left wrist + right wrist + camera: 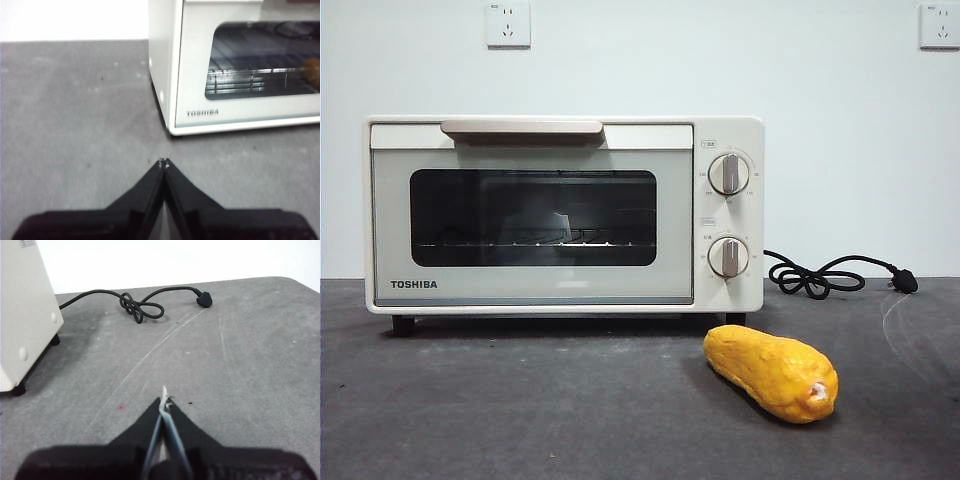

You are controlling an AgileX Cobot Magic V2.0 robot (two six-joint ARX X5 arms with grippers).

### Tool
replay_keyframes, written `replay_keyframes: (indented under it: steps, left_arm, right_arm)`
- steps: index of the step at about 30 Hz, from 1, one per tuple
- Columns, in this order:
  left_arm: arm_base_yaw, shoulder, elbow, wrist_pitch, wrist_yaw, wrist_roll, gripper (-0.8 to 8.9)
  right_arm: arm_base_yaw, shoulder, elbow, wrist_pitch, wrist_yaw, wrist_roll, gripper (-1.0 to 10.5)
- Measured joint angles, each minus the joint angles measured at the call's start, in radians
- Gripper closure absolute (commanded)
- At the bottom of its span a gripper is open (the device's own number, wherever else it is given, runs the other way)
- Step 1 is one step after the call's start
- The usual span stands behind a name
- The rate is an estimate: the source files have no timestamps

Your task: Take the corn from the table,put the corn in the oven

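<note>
The yellow-orange corn (772,372) lies on the dark grey table (520,410) in front of the oven's right corner, its pale stub end pointing toward the camera. The cream Toshiba oven (565,215) stands behind it with its glass door closed. Neither arm shows in the front view. My left gripper (163,162) is shut and empty, hovering over bare table off the oven's (235,70) left front corner. My right gripper (164,402) is also shut and empty, over the table beside the oven's (25,315) right side. The corn is not seen in the right wrist view.
The oven's black cord (820,275) lies coiled on the table to its right, plug (204,300) at the end. Two wall sockets (508,22) sit high on the white wall. Pale scuff lines (150,355) cross the table.
</note>
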State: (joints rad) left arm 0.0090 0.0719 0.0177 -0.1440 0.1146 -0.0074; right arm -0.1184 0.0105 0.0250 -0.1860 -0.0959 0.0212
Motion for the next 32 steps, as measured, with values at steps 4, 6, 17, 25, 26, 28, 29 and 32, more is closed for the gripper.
replay_keyframes:
  steps: [4,6,17,25,26,28,29,32]
  left_arm:
    - [0.000,0.000,0.000,0.011,0.016,-0.020,8.17]
    - [0.000,0.000,0.000,0.011,0.020,-0.045,8.17]
    - [0.000,0.015,0.012,-0.015,0.220,-0.339,8.19]
    - [0.000,0.157,0.193,-0.084,0.352,-0.418,8.19]
    - [-0.001,0.190,0.229,-0.092,0.372,-0.421,8.19]
    - [-0.001,0.241,0.285,-0.104,0.404,-0.421,8.19]
    - [-0.001,0.277,0.323,-0.116,0.430,-0.420,8.19]
    - [-0.004,0.369,0.430,-0.172,0.491,-0.398,8.19]
  right_arm:
    - [0.000,0.000,0.000,0.001,-0.013,0.018,9.5]
    - [0.000,0.000,0.000,0.001,-0.016,0.060,9.5]
    - [0.000,0.000,0.011,0.046,-0.098,0.375,9.5]
    - [0.000,0.017,0.179,0.079,-0.103,0.388,9.6]
    - [0.000,0.025,0.207,0.087,-0.115,0.388,9.6]
    - [0.000,0.042,0.246,0.106,-0.142,0.388,9.6]
    - [0.000,0.056,0.273,0.111,-0.164,0.388,9.6]
    - [0.000,0.114,0.343,0.104,-0.246,0.388,9.6]
